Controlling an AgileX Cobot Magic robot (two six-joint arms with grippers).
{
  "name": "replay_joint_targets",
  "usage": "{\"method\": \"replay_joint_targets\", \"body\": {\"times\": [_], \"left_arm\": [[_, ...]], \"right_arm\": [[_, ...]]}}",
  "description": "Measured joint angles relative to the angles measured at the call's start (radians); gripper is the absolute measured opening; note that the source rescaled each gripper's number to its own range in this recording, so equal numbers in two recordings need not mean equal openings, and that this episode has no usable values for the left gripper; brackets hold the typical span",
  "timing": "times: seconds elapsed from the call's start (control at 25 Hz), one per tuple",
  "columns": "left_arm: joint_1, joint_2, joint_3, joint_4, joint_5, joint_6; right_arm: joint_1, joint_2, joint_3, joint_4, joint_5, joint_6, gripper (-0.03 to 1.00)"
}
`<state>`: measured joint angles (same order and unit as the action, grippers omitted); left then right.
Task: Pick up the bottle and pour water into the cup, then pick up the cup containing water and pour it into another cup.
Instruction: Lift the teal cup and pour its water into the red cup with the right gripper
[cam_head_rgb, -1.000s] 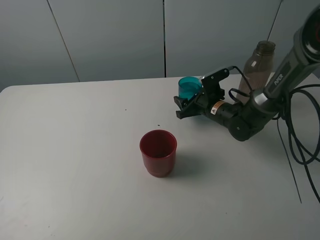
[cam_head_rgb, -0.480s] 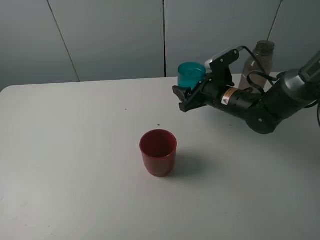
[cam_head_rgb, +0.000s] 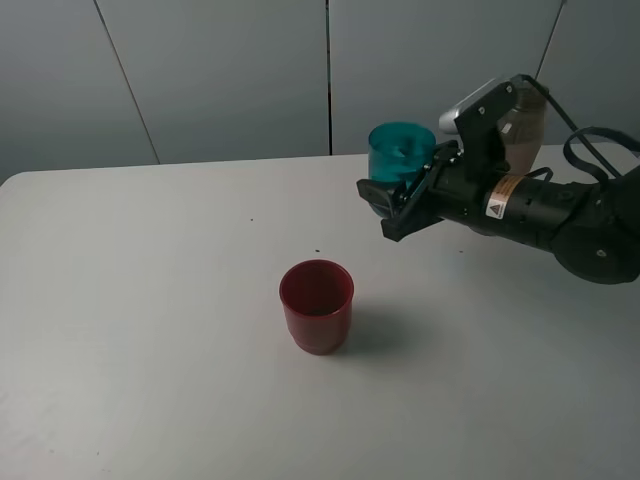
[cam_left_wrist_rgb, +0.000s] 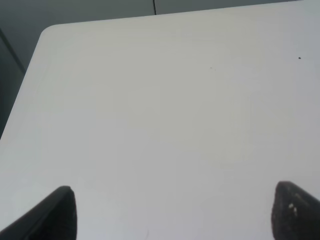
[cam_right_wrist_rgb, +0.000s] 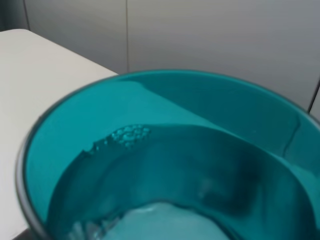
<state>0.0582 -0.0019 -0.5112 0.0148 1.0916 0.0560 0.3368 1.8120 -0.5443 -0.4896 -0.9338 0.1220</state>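
The teal cup (cam_head_rgb: 402, 150) hangs in the air above the table, to the back right of the red cup (cam_head_rgb: 316, 305), and my right gripper (cam_head_rgb: 396, 206) is shut on its lower part. It is held roughly upright. The right wrist view is filled by the teal cup (cam_right_wrist_rgb: 165, 160), with water and small bubbles inside. The red cup stands upright alone near the table's middle. The smoky bottle (cam_head_rgb: 528, 124) stands behind my right arm, mostly hidden by it. My left gripper (cam_left_wrist_rgb: 177, 214) is open over bare table, with only its two fingertips (cam_left_wrist_rgb: 60, 215) showing.
The white table (cam_head_rgb: 150, 300) has a rounded back-left corner (cam_left_wrist_rgb: 50, 32) and grey wall panels behind it. Black cables loop beside my right arm (cam_head_rgb: 600, 150) at the right edge.
My right gripper has lifted the teal cup higher above the table and shifted a little to the right. The arm has levelled out. The red cup and bottle have not moved.
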Motion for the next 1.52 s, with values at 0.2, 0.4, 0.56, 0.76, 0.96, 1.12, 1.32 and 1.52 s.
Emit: {"method": "replay_joint_targets", "body": {"times": [0.2,0.4,0.56,0.76,0.96,1.12,1.32,1.52], "left_arm": [[0.000,0.000,0.000,0.000,0.000,0.000],[0.000,0.000,0.000,0.000,0.000,0.000],[0.000,0.000,0.000,0.000,0.000,0.000],[0.000,0.000,0.000,0.000,0.000,0.000],[0.000,0.000,0.000,0.000,0.000,0.000],[0.000,0.000,0.000,0.000,0.000,0.000],[0.000,0.000,0.000,0.000,0.000,0.000],[0.000,0.000,0.000,0.000,0.000,0.000]], "right_arm": [[0.007,-0.098,0.036,-0.095,0.142,0.002,0.07],[0.046,-0.154,0.040,-0.138,0.220,0.002,0.07],[0.090,-0.177,0.040,-0.149,0.242,0.000,0.07],[0.148,-0.177,0.040,-0.151,0.262,-0.037,0.07],[0.168,-0.177,0.040,-0.153,0.266,-0.078,0.07],[0.170,-0.177,0.040,-0.151,0.270,-0.134,0.07],[0.172,-0.177,0.014,-0.146,0.341,-0.189,0.07],[0.172,-0.177,0.010,-0.116,0.351,-0.274,0.07]]}}
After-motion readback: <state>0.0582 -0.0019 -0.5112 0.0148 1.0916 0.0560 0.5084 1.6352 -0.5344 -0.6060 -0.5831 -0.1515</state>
